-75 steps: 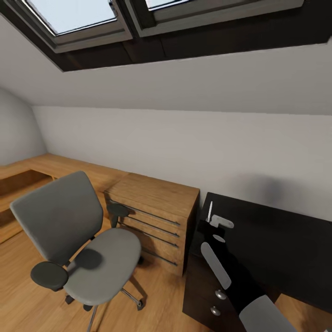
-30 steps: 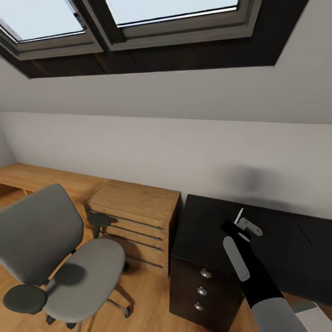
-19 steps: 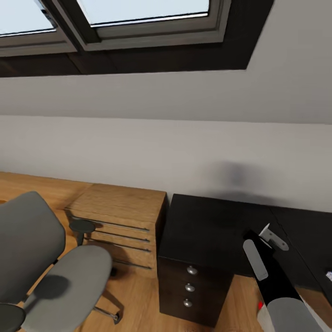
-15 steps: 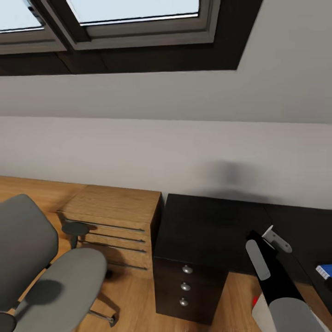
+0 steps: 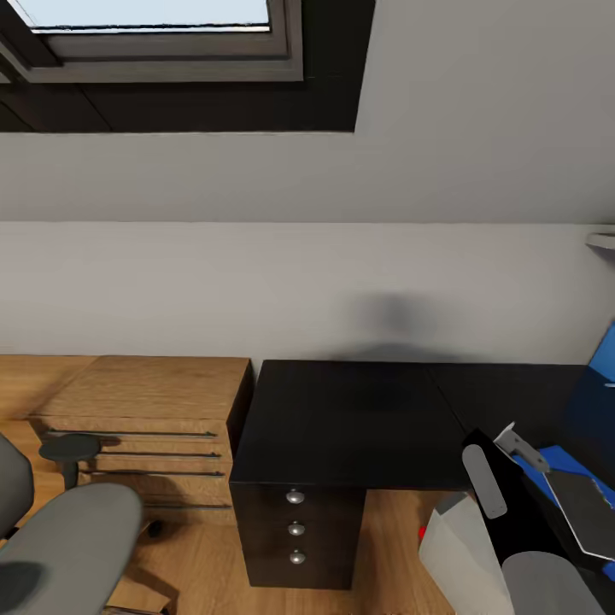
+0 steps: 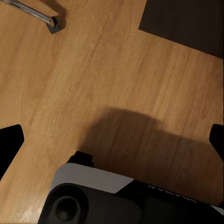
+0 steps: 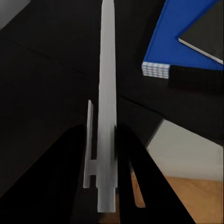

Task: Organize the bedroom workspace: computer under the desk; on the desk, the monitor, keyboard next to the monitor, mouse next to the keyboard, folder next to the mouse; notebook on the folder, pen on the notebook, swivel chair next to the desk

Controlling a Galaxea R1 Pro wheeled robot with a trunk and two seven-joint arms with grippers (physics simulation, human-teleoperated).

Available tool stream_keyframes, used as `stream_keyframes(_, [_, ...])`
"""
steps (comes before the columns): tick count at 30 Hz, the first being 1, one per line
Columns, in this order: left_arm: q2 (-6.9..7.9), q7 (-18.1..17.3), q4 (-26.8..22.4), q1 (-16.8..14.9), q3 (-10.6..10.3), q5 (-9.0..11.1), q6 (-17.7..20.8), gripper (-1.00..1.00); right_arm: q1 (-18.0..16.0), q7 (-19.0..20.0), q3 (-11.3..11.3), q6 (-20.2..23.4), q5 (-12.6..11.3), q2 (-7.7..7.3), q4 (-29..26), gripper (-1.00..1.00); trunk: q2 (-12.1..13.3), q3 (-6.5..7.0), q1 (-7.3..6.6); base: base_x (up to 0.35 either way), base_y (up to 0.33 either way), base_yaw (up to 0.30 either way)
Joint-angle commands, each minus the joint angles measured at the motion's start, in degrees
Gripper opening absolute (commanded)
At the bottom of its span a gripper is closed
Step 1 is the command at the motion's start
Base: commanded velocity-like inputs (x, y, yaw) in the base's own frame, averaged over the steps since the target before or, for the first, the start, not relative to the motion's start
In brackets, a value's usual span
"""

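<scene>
Our right hand (image 7: 106, 154) is clamped on the pen (image 7: 107, 93), its two dark fingers (image 7: 77, 168) pressed against the pen's lower end while the silvery shaft sticks straight out ahead. In the head view this hand (image 5: 506, 444) hangs over the front edge of the worktop (image 5: 350, 418), near its right part. To the right of the pen's shaft in the right wrist view lies the folder (image 7: 179, 37), flat on the black surface, with the notebook (image 7: 205, 32) resting on top of it; the same stack shows at the right edge of the head view, folder (image 5: 538, 459) beneath notebook (image 5: 594, 512). The computer (image 5: 461, 551) stands on the floor below the worktop's front edge, a red dot at its corner.

Our left hand (image 6: 112, 140) is spread wide with nothing between its fingertips, above the wood floor (image 6: 107, 74).

Further out, the drawer unit (image 5: 297, 534) sits under the worktop's left end, a light-wood drawer chest (image 5: 145, 410) stands beside that end, and the swivel chair (image 5: 60, 538) stands on the floor beyond the chest, apart from the worktop.
</scene>
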Motion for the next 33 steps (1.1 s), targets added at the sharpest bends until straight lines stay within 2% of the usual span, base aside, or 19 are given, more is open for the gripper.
stream_keyframes(1, [0.06,0.4,-0.2,-0.1,-0.5,0.4,-0.3,1.00,0.0,-0.2,0.0,0.4,-0.2,-0.02,-0.1,-1.00,-0.1,-0.09,0.01,0.000,-0.296,-0.299])
stream_keyframes(6, [0.06,0.4,-0.2,-0.1,-0.5,0.4,-0.3,1.00,-0.1,-0.2,0.0,0.4,-0.2,-0.02,-0.1,-1.00,-0.1,-0.09,0.01,0.000,-0.262,-0.299])
stream_keyframes(13, [0.06,0.4,-0.2,-0.1,-0.5,0.5,-0.3,1.00,0.0,-0.2,0.0,0.3,-0.2,0.11,-0.1,-1.00,-0.1,-0.19,0.01,0.000,-0.057,-0.222])
stream_keyframes(33, [0.06,0.4,-0.2,-0.1,-0.4,0.4,-0.3,1.00,0.0,0.5,0.6,0.0,-0.1,0.46,-0.5,-1.00,-0.1,-0.21,0.01,0.000,-0.002,-0.009])
